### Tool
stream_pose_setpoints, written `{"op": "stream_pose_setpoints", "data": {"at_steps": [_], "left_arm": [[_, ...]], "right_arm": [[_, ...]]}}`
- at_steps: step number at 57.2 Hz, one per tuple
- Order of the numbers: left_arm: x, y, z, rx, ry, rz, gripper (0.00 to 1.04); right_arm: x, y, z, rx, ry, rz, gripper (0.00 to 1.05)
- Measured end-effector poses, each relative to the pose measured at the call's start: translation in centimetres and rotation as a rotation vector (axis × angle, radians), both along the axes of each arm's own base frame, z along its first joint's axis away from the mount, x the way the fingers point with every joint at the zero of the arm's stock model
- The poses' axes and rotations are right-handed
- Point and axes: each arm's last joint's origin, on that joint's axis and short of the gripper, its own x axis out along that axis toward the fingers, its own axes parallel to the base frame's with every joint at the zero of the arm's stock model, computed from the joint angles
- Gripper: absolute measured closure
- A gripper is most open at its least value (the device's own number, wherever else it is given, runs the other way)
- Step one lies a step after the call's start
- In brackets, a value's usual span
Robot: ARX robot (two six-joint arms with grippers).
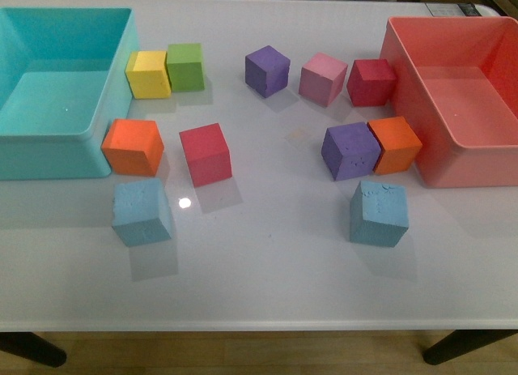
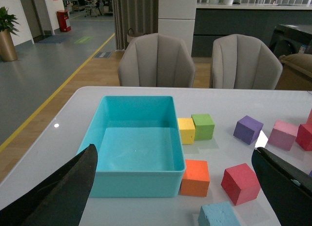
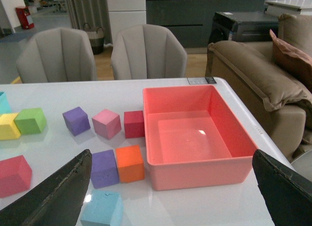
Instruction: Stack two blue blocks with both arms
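Two sky-blue foam blocks sit apart on the white table. One blue block (image 1: 142,212) lies front left, below the orange cube. The other blue block (image 1: 378,213) lies front right, below the purple cube. The left one also shows in the left wrist view (image 2: 218,215), the right one in the right wrist view (image 3: 102,209). My left gripper (image 2: 175,187) is open and empty, off the table's front edge, facing the teal bin. My right gripper (image 3: 170,187) is open and empty, off the table's front edge, facing the pink bin. Neither arm shows in the front view.
A teal bin (image 1: 48,156) stands at the left, a pink bin (image 1: 477,168) at the right. Between them lie yellow (image 1: 148,74), green (image 1: 185,66), orange (image 1: 133,146), red (image 1: 205,153), purple (image 1: 267,70), pink (image 1: 323,78), dark red (image 1: 371,81), purple (image 1: 350,151) and orange (image 1: 396,144) cubes.
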Motion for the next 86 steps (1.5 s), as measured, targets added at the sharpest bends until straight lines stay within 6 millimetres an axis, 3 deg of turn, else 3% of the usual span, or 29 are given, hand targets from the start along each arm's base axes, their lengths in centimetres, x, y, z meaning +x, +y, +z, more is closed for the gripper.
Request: {"op": "stream_pose_setpoints", "data": {"at_steps": [36, 39, 41, 46, 60, 71, 86], "left_arm": [[0.0, 0.0, 0.0, 0.000, 0.000, 0.000, 0.09], [0.0, 0.0, 0.0, 0.000, 0.000, 0.000, 0.09], [0.0, 0.0, 0.0, 0.000, 0.000, 0.000, 0.09], [0.0, 0.0, 0.0, 0.000, 0.000, 0.000, 0.09], [0.0, 0.0, 0.0, 0.000, 0.000, 0.000, 0.09], [0.0, 0.0, 0.0, 0.000, 0.000, 0.000, 0.09], [0.0, 0.0, 0.0, 0.000, 0.000, 0.000, 0.09]], "right_arm": [[0.0, 0.0, 0.0, 0.000, 0.000, 0.000, 0.09], [0.1, 0.0, -0.1, 0.023, 0.099, -0.007, 0.09], [0.3, -0.1, -0.1, 0.041, 0.275, -0.017, 0.09], [2.4, -0.3, -0.2, 0.045, 0.502, -0.046, 0.09], [10.0, 0.8, -1.1, 0.047, 0.619, 0.001, 0.09], [15.6, 4.3, -4.4, 0.046, 0.750, 0.068, 0.09], [19.3, 8.7, -9.2, 0.055, 0.897, 0.092, 0.09]]}}
